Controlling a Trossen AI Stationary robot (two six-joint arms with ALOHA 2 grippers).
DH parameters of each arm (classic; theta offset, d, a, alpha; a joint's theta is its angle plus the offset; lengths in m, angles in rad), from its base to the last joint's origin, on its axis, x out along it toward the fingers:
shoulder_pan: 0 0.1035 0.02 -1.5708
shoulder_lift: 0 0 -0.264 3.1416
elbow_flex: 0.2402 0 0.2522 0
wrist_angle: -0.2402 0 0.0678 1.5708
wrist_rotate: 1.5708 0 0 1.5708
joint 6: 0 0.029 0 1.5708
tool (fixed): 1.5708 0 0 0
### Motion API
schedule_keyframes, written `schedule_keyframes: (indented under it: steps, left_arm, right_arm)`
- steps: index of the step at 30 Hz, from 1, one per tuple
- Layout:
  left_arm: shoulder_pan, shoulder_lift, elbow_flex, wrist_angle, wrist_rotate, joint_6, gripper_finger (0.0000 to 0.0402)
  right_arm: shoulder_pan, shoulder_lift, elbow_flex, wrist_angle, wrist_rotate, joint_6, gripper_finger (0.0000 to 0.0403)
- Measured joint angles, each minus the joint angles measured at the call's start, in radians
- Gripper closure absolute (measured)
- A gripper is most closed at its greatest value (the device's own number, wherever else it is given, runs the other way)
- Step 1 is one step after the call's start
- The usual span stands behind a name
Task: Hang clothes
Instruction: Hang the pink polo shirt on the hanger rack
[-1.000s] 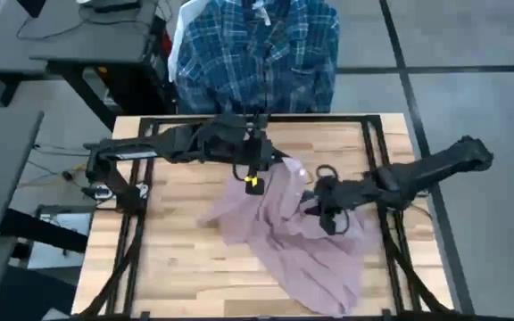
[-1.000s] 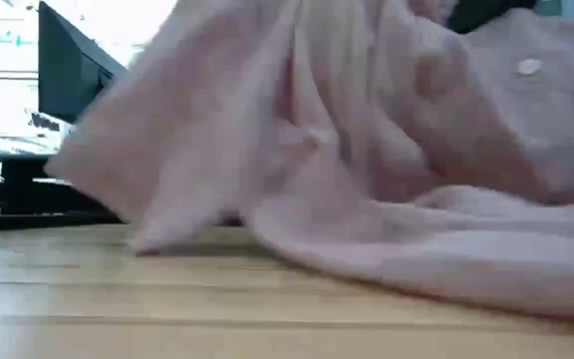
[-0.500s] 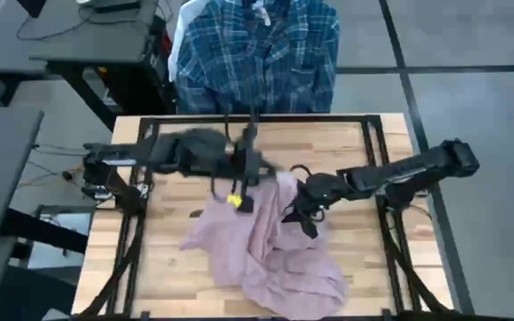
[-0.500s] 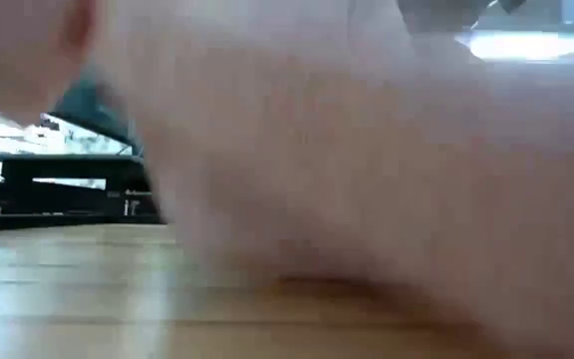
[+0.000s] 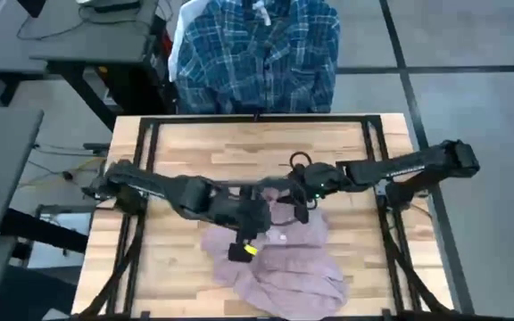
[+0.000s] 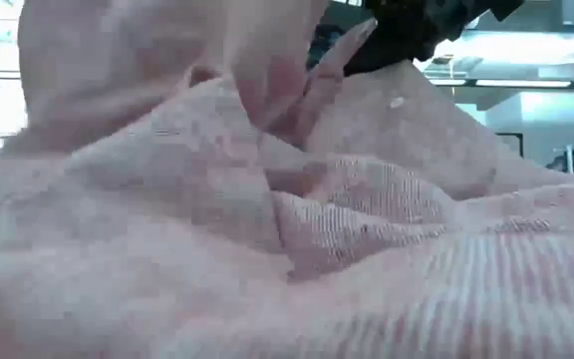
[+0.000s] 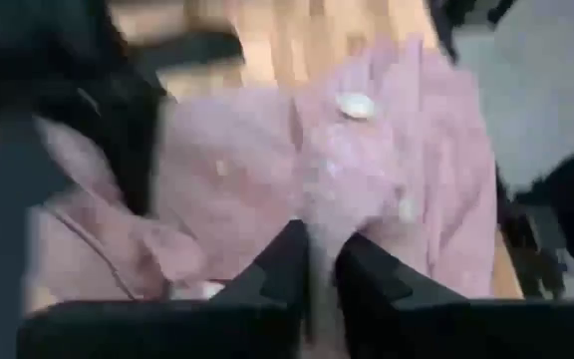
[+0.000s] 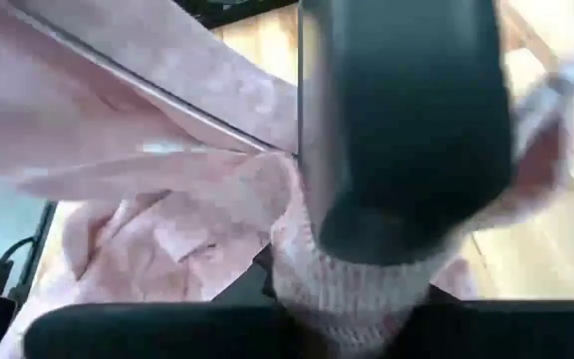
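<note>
The dusty pink shirt [image 5: 279, 263] lies bunched on the wooden table [image 5: 177, 143], at the middle toward its near edge. It fills the low view [image 6: 297, 229]. My left gripper [image 5: 244, 250] is over the shirt's left part and is shut on it. My right gripper [image 5: 294, 203] is at the shirt's far edge and is shut on it too. The blue-and-white plaid shirt [image 5: 257, 58] hangs beyond the table's far edge. A strip of the white shirt [image 5: 178, 45] shows at the plaid shirt's left side. My left gripper pinches a raised fold of the pink shirt [image 7: 319, 234] between its two fingers [image 7: 289, 264]. The fingers slant down toward the table's near edge. The cloth around the fold is lifted off the table. My right gripper has pink cloth [image 8: 352, 289] bunched between its fingers. A dark blurred shape in front hides which part of the shirt it is. One shirt edge [image 8: 157, 100] runs straight away from the hold, and the shirt's near part lies on the table.
Black rails [image 5: 257, 117] frame the table's far edge and both sides. A dark looped cable [image 5: 300, 162] sits on the right arm near its wrist. Bare wood lies at the far part of the table. Grey desks [image 5: 70, 36] stand beyond the far left corner.
My left gripper has swung from the far middle of the table down toward the near edge, carrying its fold of pink shirt. My right gripper has moved left and toward the far edge. The shirt, spread at the right front before, is now drawn together at the near middle.
</note>
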Motion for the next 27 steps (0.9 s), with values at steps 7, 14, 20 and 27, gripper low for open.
schedule_keyframes:
  steps: [7, 14, 20, 27]
  left_arm:
    - [-0.006, -0.018, 0.002, -0.221, 0.001, -0.068, 0.0366]
    - [-0.026, -0.022, 0.001, -0.423, -0.055, -0.151, 0.0399]
    - [-0.064, -0.105, -0.034, -0.416, -0.127, -0.295, 0.0401]
    - [-0.049, -0.204, -0.241, -0.356, -0.178, -0.429, 0.0401]
  right_arm:
    - [0.02, -0.028, 0.0, -0.083, 0.002, 0.023, 0.0382]
    - [0.066, -0.206, 0.002, -0.261, 0.015, 0.05, 0.0382]
    - [0.147, -0.346, 0.001, -0.506, 0.12, 0.072, 0.0382]
    - [0.21, -0.389, 0.002, -0.573, 0.109, 0.069, 0.0382]
